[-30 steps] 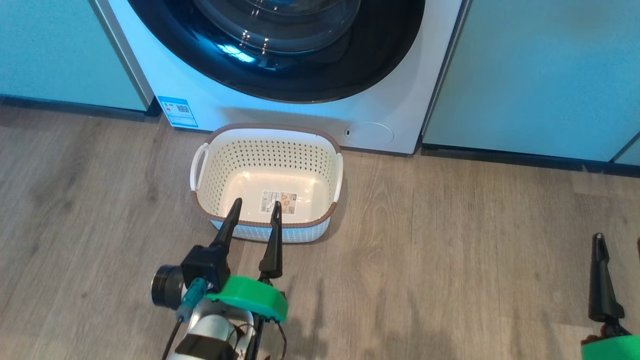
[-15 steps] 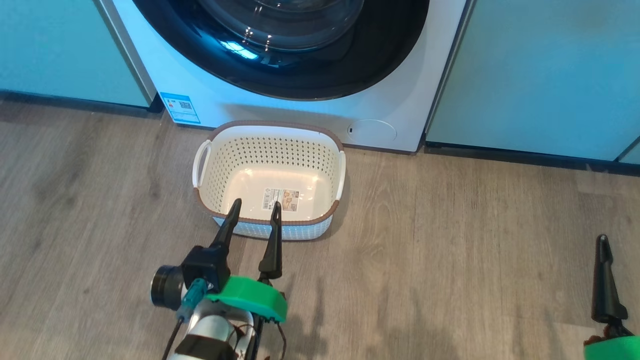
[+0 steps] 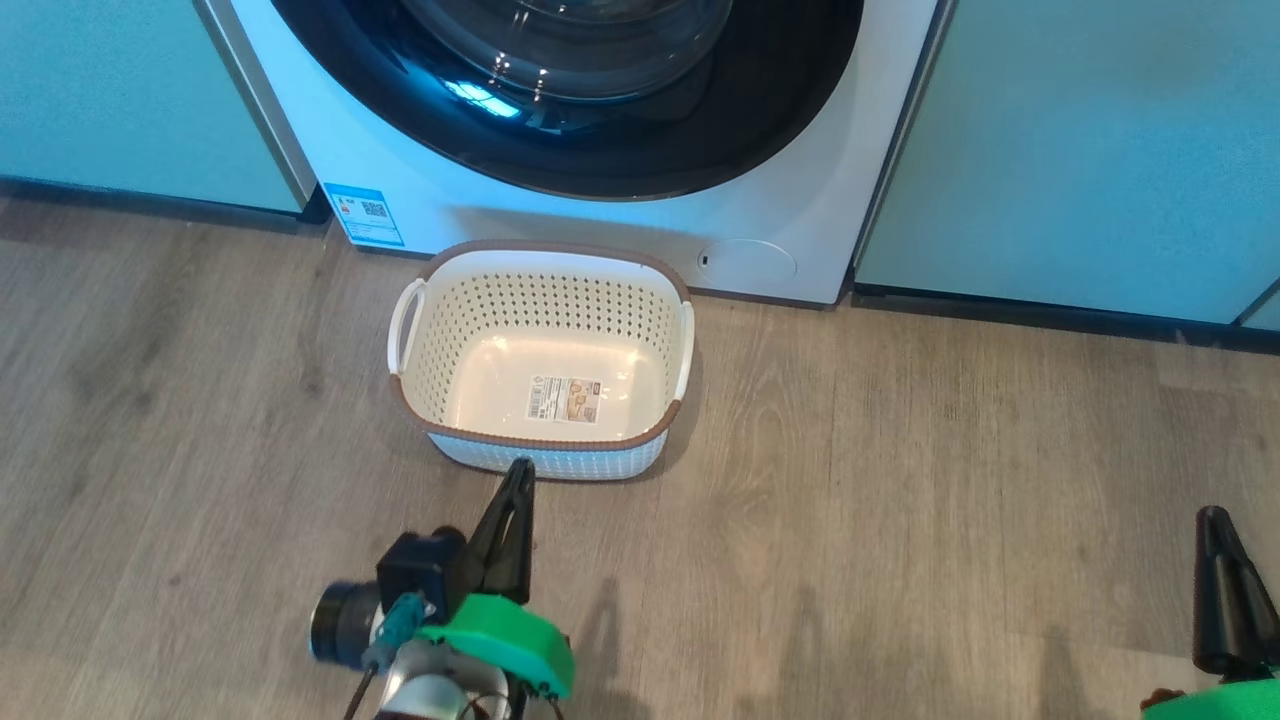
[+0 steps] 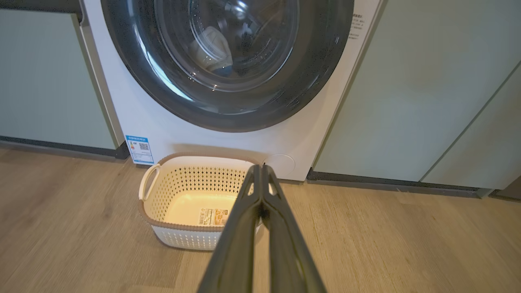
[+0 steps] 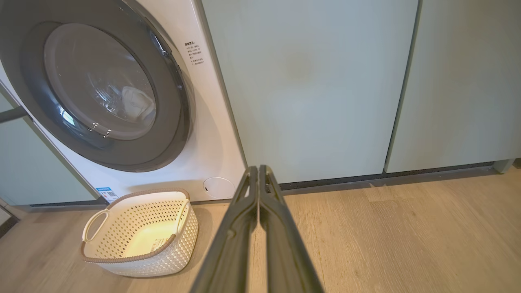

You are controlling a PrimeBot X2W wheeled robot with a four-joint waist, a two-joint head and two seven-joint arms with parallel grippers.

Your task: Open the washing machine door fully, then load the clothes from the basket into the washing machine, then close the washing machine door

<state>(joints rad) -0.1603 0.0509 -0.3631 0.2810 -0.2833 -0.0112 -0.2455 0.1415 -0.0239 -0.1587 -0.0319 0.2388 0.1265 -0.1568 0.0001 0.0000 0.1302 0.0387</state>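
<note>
Head view: basket (image 3: 580, 462) lay just ahead of left gripper (image 3: 519, 472), clamped closed, empty; right gripper (image 3: 1214, 520) same, farther.

- Back: washing machine (image 3: 420, 180) betw. L cabinet panel (image 3: 100, 90) & R cabinet panel (image 3: 1080, 150), all standing on floor (image 3: 900, 500).
- On machine front: washing machine door (image 3: 790, 100), lying flat against it.
- The clothes (image 4: 209, 51) inside drum, behind door glass.
- Sticker (image 3: 365, 213) at machine's lower-L corner; round flap (image 3: 747, 262) lower R.
- The basket (image 3: 550, 462) on floor just in front of machine, below door, betw. sticker & flap.
- Label (image 3: 565, 398) on basket's inside bottom.
- Left gripper (image 3: 520, 478) at basket's near side, tips toward it.
- Right gripper (image 3: 1220, 560) far R over floor, well apart from basket.
</note>
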